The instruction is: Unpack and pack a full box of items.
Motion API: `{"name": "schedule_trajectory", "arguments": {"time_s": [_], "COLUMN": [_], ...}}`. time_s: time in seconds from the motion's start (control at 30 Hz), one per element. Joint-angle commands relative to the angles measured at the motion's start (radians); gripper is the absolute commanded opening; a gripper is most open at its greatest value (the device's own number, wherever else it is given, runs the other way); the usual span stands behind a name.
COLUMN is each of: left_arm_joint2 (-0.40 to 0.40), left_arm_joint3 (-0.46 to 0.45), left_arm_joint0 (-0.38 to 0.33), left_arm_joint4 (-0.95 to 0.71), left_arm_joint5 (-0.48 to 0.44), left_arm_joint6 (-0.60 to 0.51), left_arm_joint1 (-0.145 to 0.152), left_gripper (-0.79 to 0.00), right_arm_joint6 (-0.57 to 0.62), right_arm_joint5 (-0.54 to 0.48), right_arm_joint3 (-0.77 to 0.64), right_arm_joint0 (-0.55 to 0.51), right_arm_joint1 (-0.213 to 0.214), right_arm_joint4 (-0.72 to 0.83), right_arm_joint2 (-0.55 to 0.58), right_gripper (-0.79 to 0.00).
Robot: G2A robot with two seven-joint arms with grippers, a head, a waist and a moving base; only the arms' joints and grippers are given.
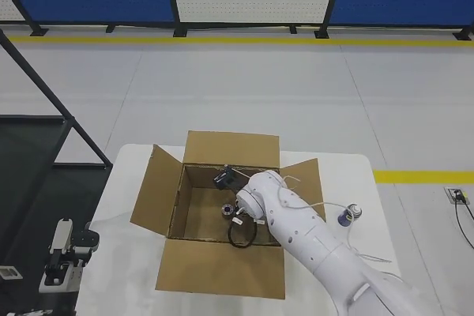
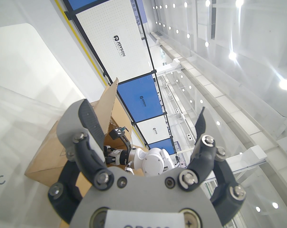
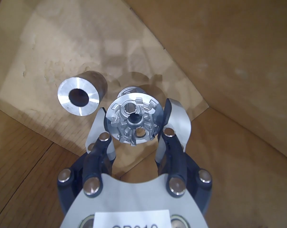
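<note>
You're in a big industrial hall, a robot test bay, not a home; at twelve o'clock blue and white partition panels (image 1: 95, 9) on black feet fence it off, a yellow floor line (image 1: 221, 39) just in front; pale glossy floor (image 1: 300, 87) all round; another yellow stripe (image 1: 430, 176) at three o'clock, near a floor socket (image 1: 456, 194); a black metal frame (image 1: 33, 75) at nine; overhead, rows of ceiling lights (image 2: 239, 1) high up; in the cardboard box (image 1: 221, 268), machined stock: a toothed metal hub (image 3: 133, 122), a metal sleeve (image 3: 81, 96).
</note>
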Motion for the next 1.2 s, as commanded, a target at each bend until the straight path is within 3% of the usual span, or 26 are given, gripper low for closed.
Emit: {"name": "schedule_trajectory", "arguments": {"time_s": [0.0,0.23,0.37,0.57,0.73,0.97,1.17], "left_arm_joint2": [0.0,0.0,0.0,0.0,0.0,0.0,0.0], "left_arm_joint3": [0.0,0.0,0.0,0.0,0.0,0.0,0.0], "left_arm_joint0": [0.0,0.0,0.0,0.0,0.0,0.0,0.0], "left_arm_joint4": [0.0,0.0,0.0,0.0,0.0,0.0,0.0], "left_arm_joint5": [0.0,0.0,0.0,0.0,0.0,0.0,0.0], "left_arm_joint6": [0.0,0.0,0.0,0.0,0.0,0.0,0.0], "left_arm_joint1": [0.0,0.0,0.0,0.0,0.0,0.0,0.0], "left_gripper": [0.0,0.0,0.0,0.0,0.0,0.0,0.0], "right_arm_joint6": [-0.007,0.022,0.071,0.109,0.072,0.02,-0.015], "right_arm_joint5": [-0.011,-0.049,-0.053,-0.109,-0.149,-0.056,-0.022], "right_arm_joint3": [-0.014,-0.227,-0.5,-0.97,-1.196,-1.467,-1.613], "right_arm_joint0": [-0.001,-0.062,-0.187,-0.466,-0.62,-0.821,-0.988], "right_arm_joint1": [0.007,0.071,0.134,0.213,0.24,0.265,0.281], "right_arm_joint4": [0.005,-0.034,-0.107,-0.179,-0.159,-0.227,-0.215], "right_arm_joint2": [0.018,0.121,0.228,0.422,0.523,0.659,0.795], "right_gripper": [-0.785,-0.785,-0.785,-0.785,-0.785,-0.785,-0.785]}}
